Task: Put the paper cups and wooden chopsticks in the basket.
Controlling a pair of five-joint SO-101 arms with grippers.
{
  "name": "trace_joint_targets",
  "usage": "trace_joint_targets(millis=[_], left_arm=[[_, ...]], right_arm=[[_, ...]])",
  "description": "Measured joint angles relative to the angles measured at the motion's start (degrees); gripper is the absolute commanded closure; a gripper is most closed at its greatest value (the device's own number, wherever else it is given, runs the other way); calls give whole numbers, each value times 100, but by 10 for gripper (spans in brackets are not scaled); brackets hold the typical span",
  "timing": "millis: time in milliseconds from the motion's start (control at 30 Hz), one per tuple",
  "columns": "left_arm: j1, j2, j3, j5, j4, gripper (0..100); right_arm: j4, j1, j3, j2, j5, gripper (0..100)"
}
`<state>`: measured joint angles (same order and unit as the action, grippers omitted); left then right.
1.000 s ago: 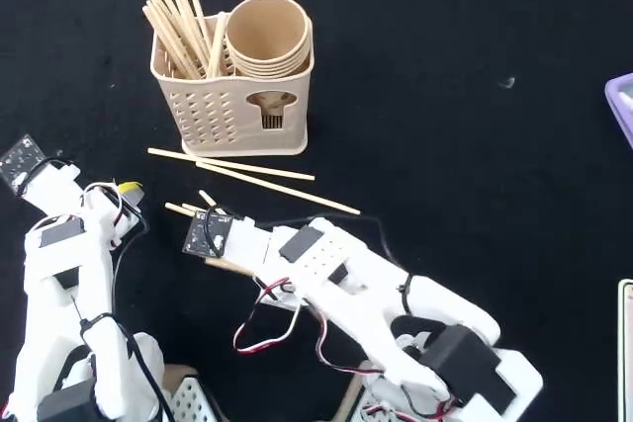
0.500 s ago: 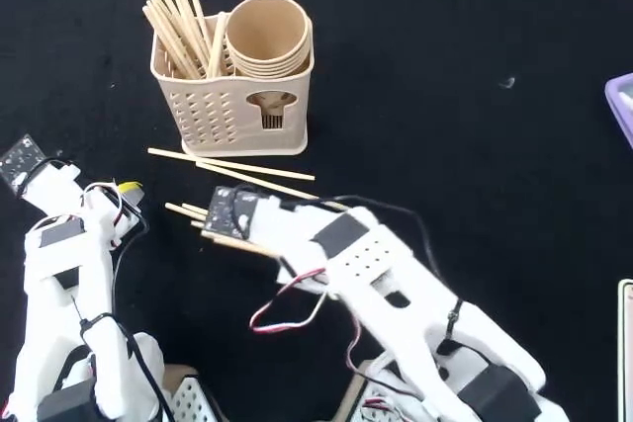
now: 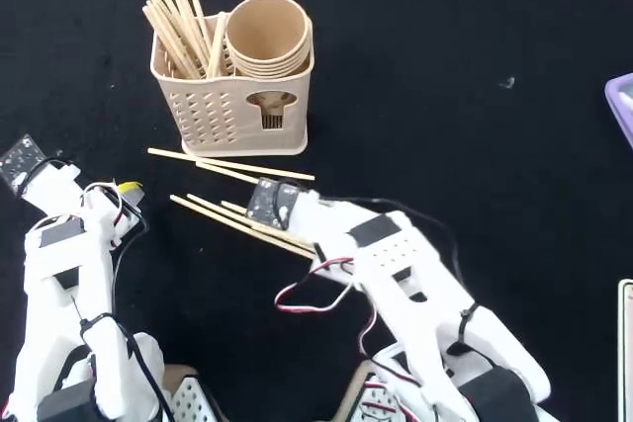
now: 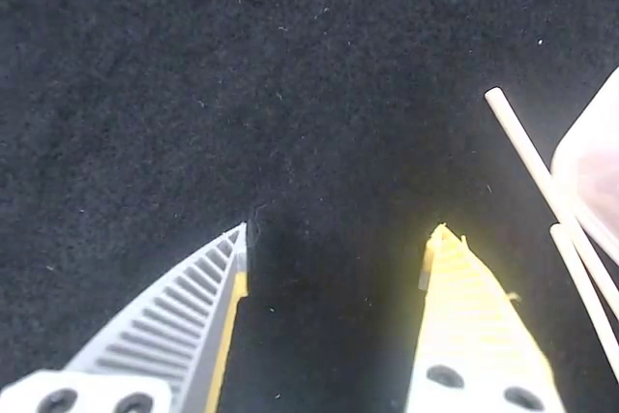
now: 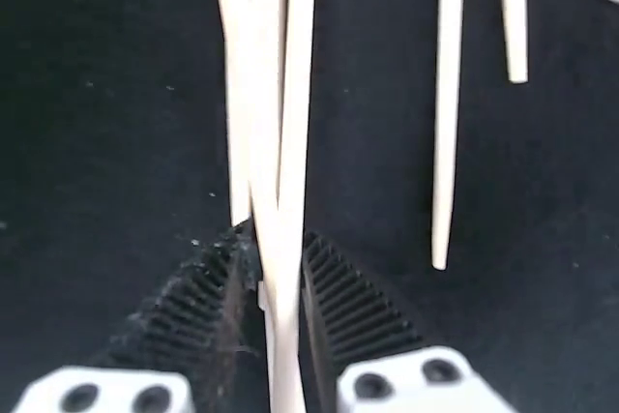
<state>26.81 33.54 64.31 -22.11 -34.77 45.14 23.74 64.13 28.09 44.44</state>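
High view, basket (image 3: 227,111): stands upright toward the far side of the black surface (image 3: 445,126); it has two compartments.
High view, paper cups (image 3: 267,32): a nested stack sits in one compartment, so the cup part of the task appears done.
High view, stored chopsticks (image 3: 178,22): a bundle leans upright in the other compartment, beside the cups.
High view, loose chopsticks (image 3: 232,165): two lie flat on the surface just in front of the basket, apart from both arms.
High view, held chopsticks (image 3: 232,219): about three lie side by side, running from under the tip of the right arm (image 3: 396,264) out toward the left arm (image 3: 69,264).
High view, left arm: folded back at the near edge of the surface, well apart from the basket.
Left wrist view, left pincer (image 4: 338,239): spread wide with nothing between its tips and bare surface beneath.
Left wrist view, chopstick ends (image 4: 527,147): two pale ends lie beside the yellow-tipped finger; which sticks they belong to cannot be told.
Right wrist view, right pincer (image 5: 274,239): closed tight on one end of the held chopsticks, which cross slightly as they extend away. Whether they are clear of the surface cannot be told.
Right wrist view, loose chopsticks: the two lie beside the held ones, not touching them.
Step in hand: judged to be the gathering of the held chopsticks into a bundle.
Next move: likely calls for opening to let go of the sticks, then gripping them again. The off-centre grip could let the sticks swing or slip.
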Motion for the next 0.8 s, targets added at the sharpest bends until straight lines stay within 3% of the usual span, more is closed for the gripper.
trace_joint_targets(millis=[133, 467, 667, 800], left_arm=[[0, 0, 0, 0, 0, 713], [0, 0, 0, 0, 0, 713], [0, 0, 0, 0, 0, 713], [0, 0, 0, 0, 0, 713]], right_arm=[[-9, -88, 18, 0, 18, 803], [-53, -88, 18, 0, 62, 926], [-237, -88, 18, 0, 62, 841], [-378, -369, 18, 0, 79, 848]])
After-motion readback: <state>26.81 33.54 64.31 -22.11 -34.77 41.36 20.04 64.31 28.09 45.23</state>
